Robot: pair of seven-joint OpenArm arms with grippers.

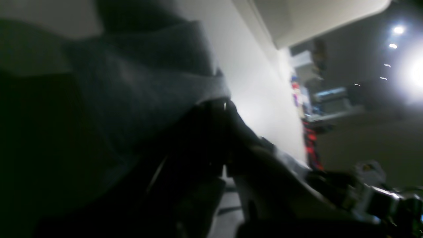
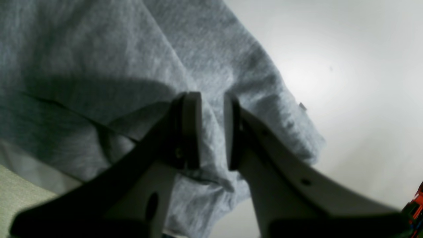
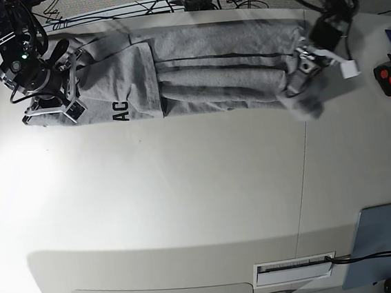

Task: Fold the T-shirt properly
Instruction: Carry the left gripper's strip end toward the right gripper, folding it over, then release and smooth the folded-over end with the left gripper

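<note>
we see the T-shirt (image 3: 196,77) stretched along the table's (image 3: 188,209) far edge, right gripper (image 2: 211,130) part open above the cloth, left gripper (image 3: 299,74) closed pinching the other end

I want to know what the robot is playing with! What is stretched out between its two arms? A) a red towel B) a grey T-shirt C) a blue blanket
B: a grey T-shirt with black letters lies stretched across the far side of the table, one arm at each end.

Black letters "AC" on the T-shirt (image 3: 196,77)
</note>
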